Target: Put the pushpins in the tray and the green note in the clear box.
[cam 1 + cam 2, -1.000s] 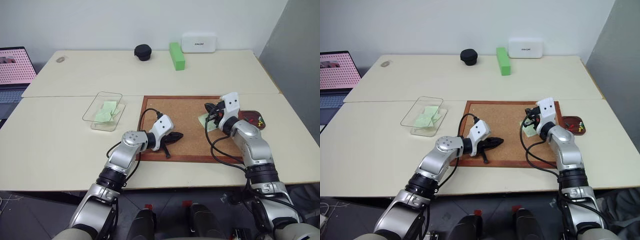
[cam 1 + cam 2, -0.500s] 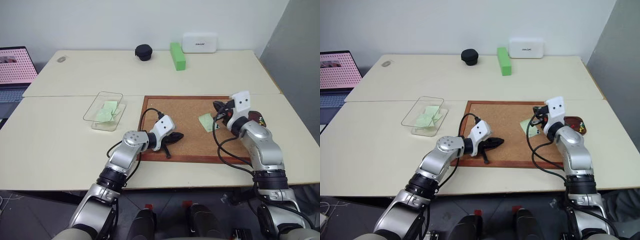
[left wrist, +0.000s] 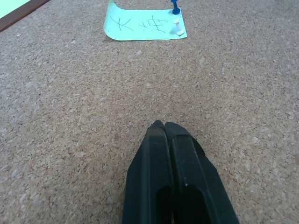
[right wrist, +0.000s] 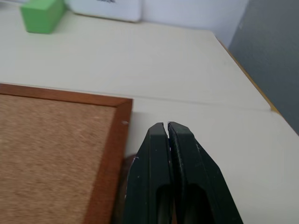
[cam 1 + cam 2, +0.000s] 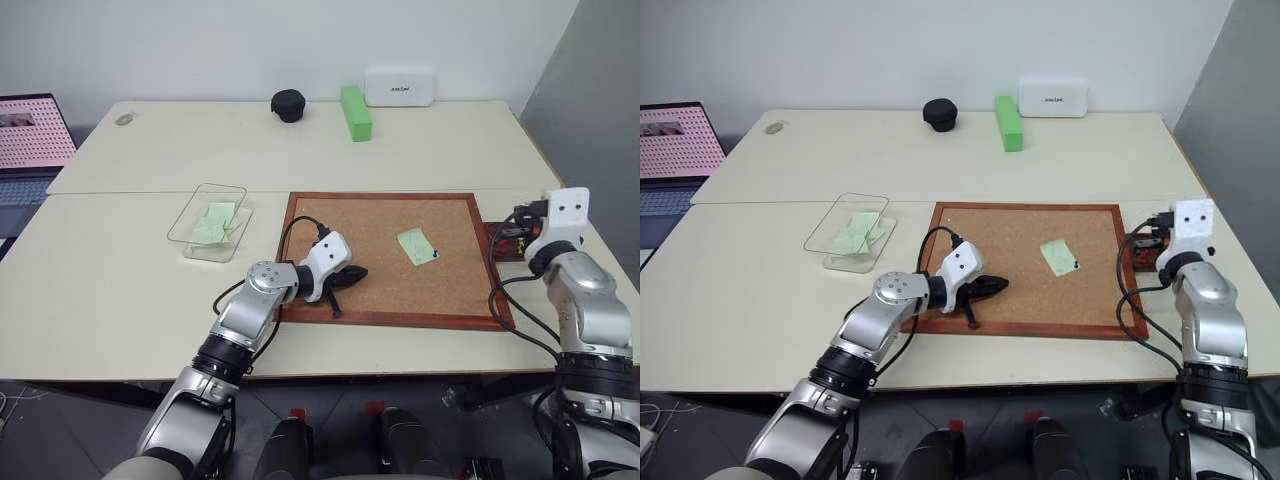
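A pale green square paper note (image 3: 144,26) lies on the wood-framed corkboard (image 5: 380,300) with a blue pin and a white pin (image 3: 178,30) in it — unfinished — while the clear plastic box (image 5: 208,222) holds other green slips, the dark red-brown tray (image 5: 1139,256) sits beside the board, and both grippers (image 3: 164,127) (image 4: 167,126) are closed, empty.

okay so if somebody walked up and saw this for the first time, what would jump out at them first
Probably the corkboard in the middle of the table, with one pale green note lying on it and two pins, blue and white, standing in the note's corner. Next, the left gripper rests shut on the cork short of that note, and the right gripper hangs shut past the board's right edge. To the board's left sits a clear box with green slips inside.
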Robot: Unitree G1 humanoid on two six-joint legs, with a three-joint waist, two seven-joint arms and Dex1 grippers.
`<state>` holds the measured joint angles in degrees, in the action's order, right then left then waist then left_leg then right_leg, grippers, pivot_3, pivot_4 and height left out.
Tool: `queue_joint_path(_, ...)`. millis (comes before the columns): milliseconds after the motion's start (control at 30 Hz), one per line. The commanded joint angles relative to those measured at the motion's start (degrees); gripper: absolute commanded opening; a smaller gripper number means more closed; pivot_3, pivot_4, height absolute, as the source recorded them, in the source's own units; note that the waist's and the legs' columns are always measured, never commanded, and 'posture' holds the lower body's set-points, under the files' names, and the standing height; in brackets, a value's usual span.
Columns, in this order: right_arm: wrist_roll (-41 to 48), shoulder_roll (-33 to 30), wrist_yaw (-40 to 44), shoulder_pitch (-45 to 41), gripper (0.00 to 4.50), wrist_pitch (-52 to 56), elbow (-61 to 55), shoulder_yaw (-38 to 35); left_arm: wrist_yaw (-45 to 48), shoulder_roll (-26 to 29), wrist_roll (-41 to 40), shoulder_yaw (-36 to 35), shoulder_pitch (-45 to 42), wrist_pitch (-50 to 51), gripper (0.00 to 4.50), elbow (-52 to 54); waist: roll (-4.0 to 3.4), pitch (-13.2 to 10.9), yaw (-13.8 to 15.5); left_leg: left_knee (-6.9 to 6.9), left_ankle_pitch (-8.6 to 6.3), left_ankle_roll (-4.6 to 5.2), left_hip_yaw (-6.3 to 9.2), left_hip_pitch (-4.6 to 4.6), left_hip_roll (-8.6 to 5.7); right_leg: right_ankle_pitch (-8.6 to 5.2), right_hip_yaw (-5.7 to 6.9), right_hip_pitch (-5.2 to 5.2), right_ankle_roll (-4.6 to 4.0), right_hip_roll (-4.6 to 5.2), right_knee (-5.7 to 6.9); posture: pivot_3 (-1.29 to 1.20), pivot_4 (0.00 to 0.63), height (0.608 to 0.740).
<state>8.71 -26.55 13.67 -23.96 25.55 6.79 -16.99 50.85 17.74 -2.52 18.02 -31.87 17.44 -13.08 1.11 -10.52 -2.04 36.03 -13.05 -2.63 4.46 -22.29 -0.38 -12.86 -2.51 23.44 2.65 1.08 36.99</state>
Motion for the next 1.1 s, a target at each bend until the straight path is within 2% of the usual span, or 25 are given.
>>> queue_joint_path(33, 2.4, -1.1, -0.1, -4.4, 0.06, -0.2, 5.1, -2.9, 1.4, 0.2, 1.5, 3.2, 1.4, 2.4, 0.00, -1.0, -0.02, 0.0, 0.0, 0.00, 0.00, 0.00, -0.02, 0.01, 0.00, 0.00, -0.02, -0.01, 0.00, 0.00, 0.00, 0.00, 0.150, 0.740)
queue_joint_path(333, 2.4, -0.4, 1.5, -6.7, 0.06, -2.4, 11.8, -1.6, 1.2, 0.8, 1.5, 2.8, 1.7, 2.9, 0.00, -0.2, -0.03, 0.0, 0.1, 0.00, 0.00, 0.00, -0.01, 0.02, -0.01, 0.00, -0.01, -0.04, 0.00, 0.00, -0.02, 0.00, 0.150, 0.740)
queue_joint_path(733, 2.2, -0.5, 1.3, -7.7, 2.28, -4.1, 14.7, -1.5, -1.6, 1.3, 1.9, 1.8, 2.7, 5.1, 0.00, 0.4, -0.04, 0.0, -0.2, 0.00, 0.00, 0.01, -0.01, 0.05, 0.00, 0.00, -0.02, -0.04, 0.00, -0.01, 0.00, 0.00, 0.150, 0.740)
queue_joint_path(1100, 2.1, -1.3, 0.9, -6.4, 2.28, -4.7, 11.7, -1.9, -8.2, 1.6, 3.2, 0.9, 3.8, 10.4, 0.00, 1.1, -0.05, 0.0, -0.4, 0.01, 0.00, 0.01, -0.03, 0.29, 0.01, 0.00, -0.05, -0.23, 0.01, -0.01, 0.02, 0.00, 0.150, 0.740)
